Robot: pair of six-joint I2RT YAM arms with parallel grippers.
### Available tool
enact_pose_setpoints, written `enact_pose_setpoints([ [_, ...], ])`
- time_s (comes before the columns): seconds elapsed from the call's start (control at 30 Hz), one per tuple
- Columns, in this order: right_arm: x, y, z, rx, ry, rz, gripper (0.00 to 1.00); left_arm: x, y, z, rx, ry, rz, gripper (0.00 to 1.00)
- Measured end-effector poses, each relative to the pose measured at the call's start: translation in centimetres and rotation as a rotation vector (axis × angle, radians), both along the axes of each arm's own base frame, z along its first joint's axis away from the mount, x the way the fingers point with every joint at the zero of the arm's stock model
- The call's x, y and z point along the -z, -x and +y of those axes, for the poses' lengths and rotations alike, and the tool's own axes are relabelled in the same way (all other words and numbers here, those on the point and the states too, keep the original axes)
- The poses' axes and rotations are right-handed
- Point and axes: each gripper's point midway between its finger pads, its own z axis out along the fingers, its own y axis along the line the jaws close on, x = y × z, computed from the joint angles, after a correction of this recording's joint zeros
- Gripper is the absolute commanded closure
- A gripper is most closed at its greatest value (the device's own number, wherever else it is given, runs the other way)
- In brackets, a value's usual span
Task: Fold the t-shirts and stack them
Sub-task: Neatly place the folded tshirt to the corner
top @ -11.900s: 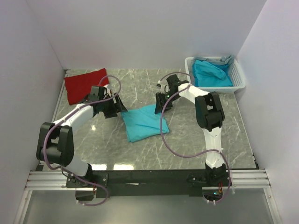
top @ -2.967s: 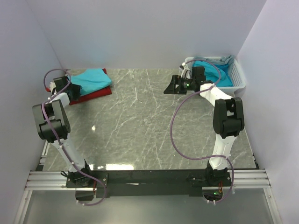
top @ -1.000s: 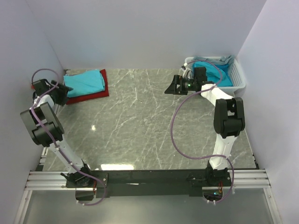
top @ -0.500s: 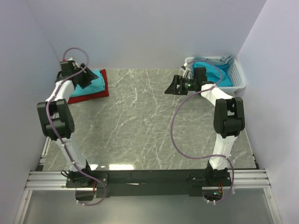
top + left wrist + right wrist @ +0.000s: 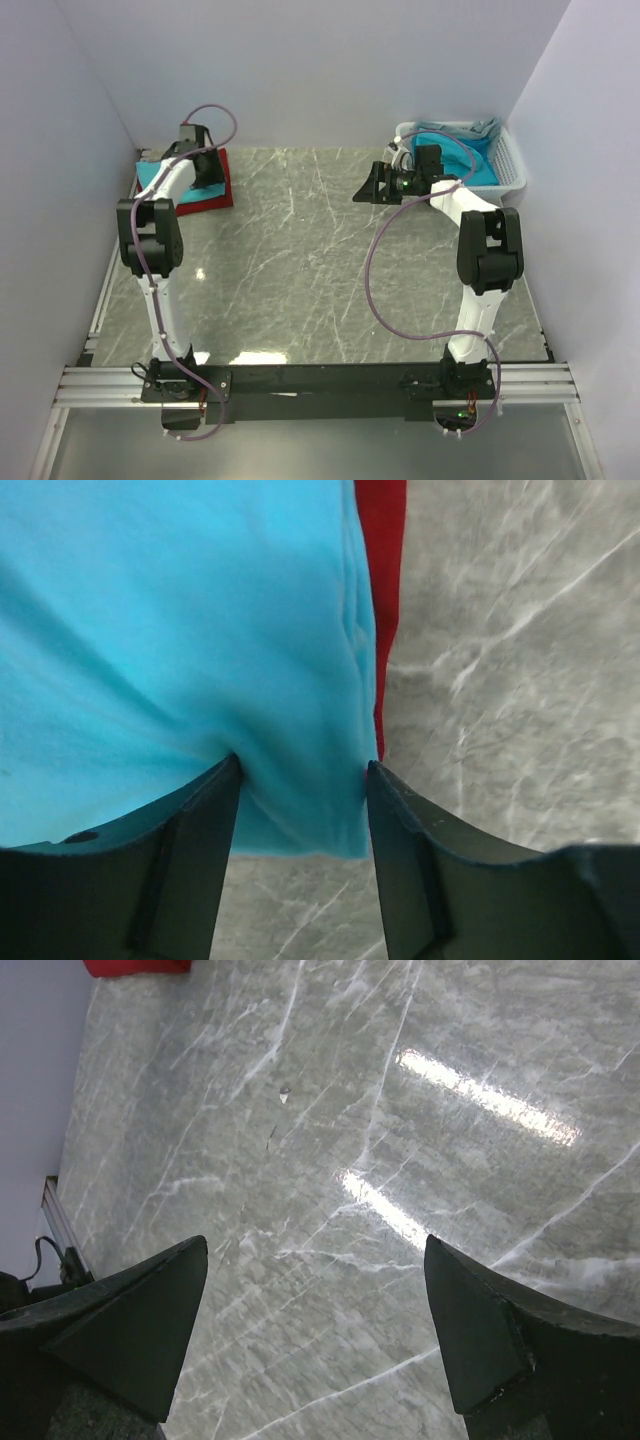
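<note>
Middle of the tabletop (image 5: 300, 270) carries no shirt now; my right hand (image 5: 375, 185) hangs above it far right, fingers spread wide with nothing in them, parked just beside the basket (image 5: 512, 178), probably so it can reach the next turquoise shirt (image 5: 450, 150) heaped inside; my left hand (image 5: 300, 770) is down at the far-left corner on the folded turquoise t-shirt (image 5: 180, 630); that shirt lies on the folded red t-shirt (image 5: 385, 600), red showing along its right edge; my fingers (image 5: 195, 850) straddle a ridge of the blue cloth at its edge, likely to tug the stack square; truly clenched or not, I cannot tell; against earlier: the blue shirt sat mid-tabletop with red alone in the corner, later it lay skewed on red, and my left arm has swung over from the left edge; right hand has moved up and toward the basket.
</note>
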Motion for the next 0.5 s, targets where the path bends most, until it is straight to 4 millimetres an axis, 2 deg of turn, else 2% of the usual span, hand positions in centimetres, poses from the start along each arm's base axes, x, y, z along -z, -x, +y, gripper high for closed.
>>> enact_pose_setpoints([
  [0.23, 0.1, 0.0, 0.0, 0.000, 0.000, 0.002, 0.05, 0.7, 0.8, -1.3, 0.029, -0.170, 0.046, 0.44],
  [0.3, 0.1, 0.0, 0.0, 0.000, 0.000, 0.002, 0.05, 0.6, 0.9, -1.2, 0.029, -0.212, 0.048, 0.51],
  [0.33, 0.1, 0.0, 0.0, 0.000, 0.000, 0.002, 0.05, 0.6, 0.9, -1.2, 0.031, -0.233, 0.051, 0.60],
  [0.37, 0.1, 0.0, 0.0, 0.000, 0.000, 0.002, 0.05, 0.6, 1.0, -1.0, 0.029, -0.254, 0.055, 0.64],
  [0.5, 0.1, 0.0, 0.0, 0.000, 0.000, 0.002, 0.05, 0.9, 1.1, -0.3, 0.018, -0.316, 0.075, 0.66],
])
